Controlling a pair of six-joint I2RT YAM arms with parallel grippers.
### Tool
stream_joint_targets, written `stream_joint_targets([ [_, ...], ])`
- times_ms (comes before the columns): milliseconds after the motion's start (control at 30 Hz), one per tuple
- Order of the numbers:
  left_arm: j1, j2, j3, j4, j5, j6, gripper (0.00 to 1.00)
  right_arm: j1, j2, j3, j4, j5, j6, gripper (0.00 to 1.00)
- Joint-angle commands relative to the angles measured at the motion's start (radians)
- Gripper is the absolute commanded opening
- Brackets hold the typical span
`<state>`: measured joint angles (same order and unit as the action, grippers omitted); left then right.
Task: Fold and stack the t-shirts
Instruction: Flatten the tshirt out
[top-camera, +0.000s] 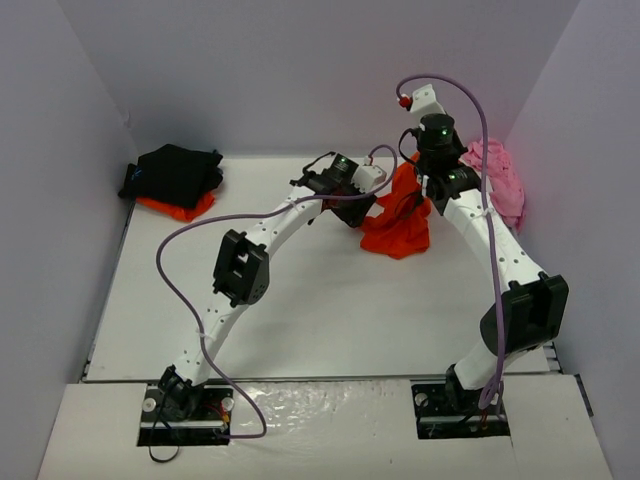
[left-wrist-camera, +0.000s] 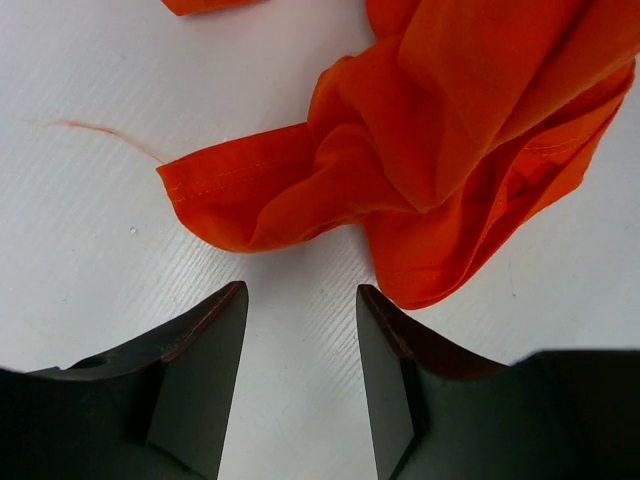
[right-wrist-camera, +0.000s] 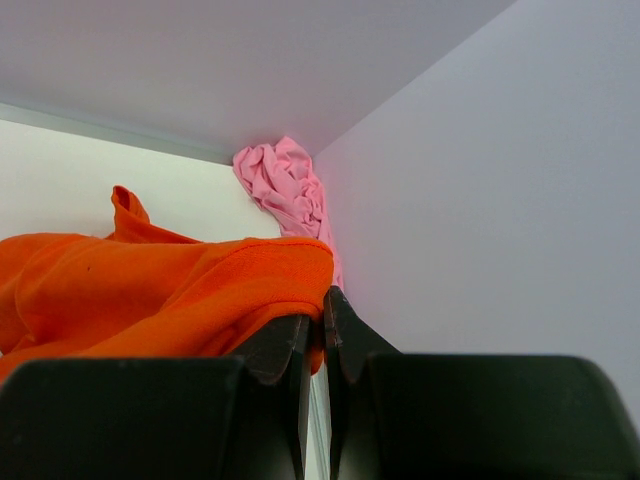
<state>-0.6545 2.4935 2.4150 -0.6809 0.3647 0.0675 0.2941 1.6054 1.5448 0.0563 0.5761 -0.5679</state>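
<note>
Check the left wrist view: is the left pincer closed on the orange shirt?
No, the left pincer is open over bare table, the orange shirt lying just beyond its fingertips.

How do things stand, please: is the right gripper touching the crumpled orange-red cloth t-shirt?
Touching. The right wrist view shows the right gripper shut on a fold of the orange-red t-shirt, the cloth pinched between its jaws.

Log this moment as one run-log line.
right jaws: shut on orange shirt | left jaws: open, facing its hem | black shirt: on second orange shirt | pink shirt: crumpled, far-right corner
</note>
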Motion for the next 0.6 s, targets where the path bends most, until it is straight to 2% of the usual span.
stream_joint_targets([
  [0, 0.021, -0.012, 0.089, 0.046, 0.062, 0.011, 0.44, -0.009, -0.061, 0.037, 0.059, 0.005, 0.025, 0.00],
  [300, 0.026, 0.108, 0.243, 0.030, 0.097, 0.085, 0.42, -0.019, -0.070, 0.028, 0.047, -0.004, 0.036, 0.00],
  [567, 0.022, 0.170, 0.280, -0.006, 0.179, 0.197, 0.42, -0.027, -0.076, 0.028, 0.039, 0.001, 0.028, 0.00],
])
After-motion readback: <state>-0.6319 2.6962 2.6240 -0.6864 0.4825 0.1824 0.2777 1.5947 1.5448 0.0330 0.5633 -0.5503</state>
